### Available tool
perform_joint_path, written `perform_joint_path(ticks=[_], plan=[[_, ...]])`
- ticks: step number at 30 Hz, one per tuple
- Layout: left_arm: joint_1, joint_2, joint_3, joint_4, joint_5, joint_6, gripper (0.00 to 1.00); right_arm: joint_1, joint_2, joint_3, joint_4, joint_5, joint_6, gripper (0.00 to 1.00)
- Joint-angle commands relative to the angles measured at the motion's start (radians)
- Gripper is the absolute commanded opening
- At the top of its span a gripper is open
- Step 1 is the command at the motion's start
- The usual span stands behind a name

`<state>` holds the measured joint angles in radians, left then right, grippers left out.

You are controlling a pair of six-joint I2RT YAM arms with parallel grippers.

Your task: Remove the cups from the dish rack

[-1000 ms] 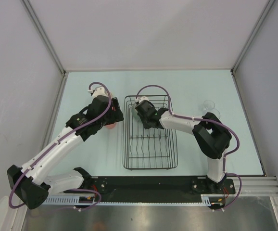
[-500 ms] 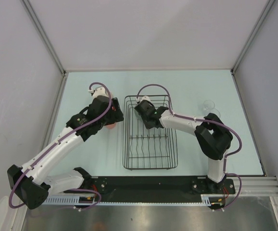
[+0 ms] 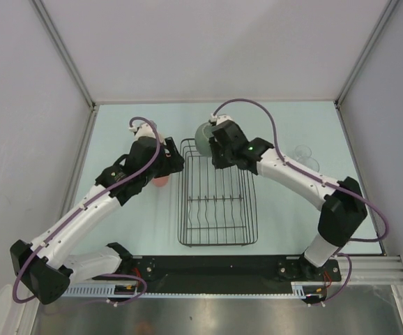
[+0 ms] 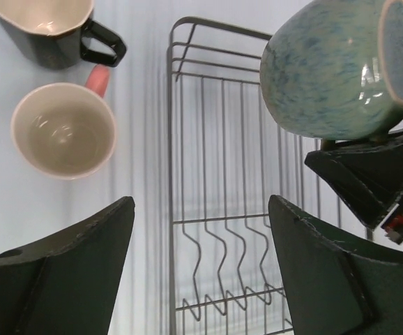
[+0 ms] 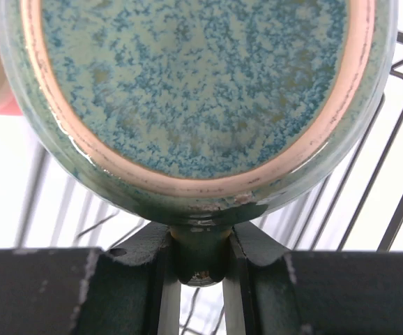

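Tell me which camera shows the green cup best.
Left wrist: the green cup shows nearly whole, side-on. Right wrist shows only one end, filling the frame; the top view shows just a small, partly covered shape.

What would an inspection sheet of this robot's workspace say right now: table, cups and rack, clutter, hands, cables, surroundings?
Surface: pale blue-green table, no spills seen.
Job's things: black wire dish rack, no cup seen in it; green cup held on its side over the rack's far end; pink mug and black cup upright on the table left of the rack; clear glass to its right.
Clutter: nothing seen.
Hands: left hand open, holding nothing, above the rack's left edge; right hand shut on the green cup.
Cables: purple cables run along both arms.
Surroundings: grey walls on three sides.
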<state>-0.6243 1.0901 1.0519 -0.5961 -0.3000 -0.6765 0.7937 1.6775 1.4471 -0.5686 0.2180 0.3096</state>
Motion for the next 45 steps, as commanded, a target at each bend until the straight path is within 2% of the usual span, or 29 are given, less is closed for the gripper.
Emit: perform_joint_path(ticks=[1, 2, 5, 11, 16, 17, 20, 26, 29, 32, 45], plan=[[0.021, -0.068, -0.033, 0.157, 0.085, -0.026, 0.84, -0.094, -0.191, -0.055, 0.232, -0.215, 0.077, 0.0], [0.034, -0.081, -0.046, 0.183, 0.103, -0.029, 0.84, -0.115, -0.24, -0.082, 0.268, -0.339, 0.11, 0.0], [0.079, -0.136, -0.139, 0.335, 0.243, -0.079, 0.85, -0.203, -0.313, -0.192, 0.413, -0.559, 0.192, 0.0], [0.126, -0.121, -0.214, 0.605, 0.487, -0.155, 0.85, -0.309, -0.406, -0.373, 0.691, -0.817, 0.356, 0.0], [0.143, -0.062, -0.233, 0.841, 0.62, -0.239, 0.86, -0.336, -0.444, -0.43, 0.861, -0.946, 0.477, 0.0], [0.144, -0.05, -0.231, 0.872, 0.675, -0.262, 0.86, -0.343, -0.449, -0.462, 0.901, -0.962, 0.506, 0.0], [0.146, -0.024, -0.246, 0.993, 0.72, -0.308, 0.85, -0.375, -0.464, -0.519, 1.038, -1.0, 0.615, 0.0], [0.15, -0.004, -0.302, 1.226, 0.766, -0.409, 0.86, -0.416, -0.483, -0.591, 1.211, -1.039, 0.759, 0.0], [0.15, 0.013, -0.348, 1.373, 0.772, -0.488, 0.85, -0.422, -0.478, -0.645, 1.373, -1.048, 0.862, 0.0], [0.15, 0.034, -0.356, 1.441, 0.774, -0.526, 0.85, -0.424, -0.467, -0.68, 1.44, -1.046, 0.916, 0.0], [0.147, 0.105, -0.29, 1.44, 0.796, -0.526, 0.83, -0.347, -0.443, -0.686, 1.449, -1.023, 0.892, 0.0]])
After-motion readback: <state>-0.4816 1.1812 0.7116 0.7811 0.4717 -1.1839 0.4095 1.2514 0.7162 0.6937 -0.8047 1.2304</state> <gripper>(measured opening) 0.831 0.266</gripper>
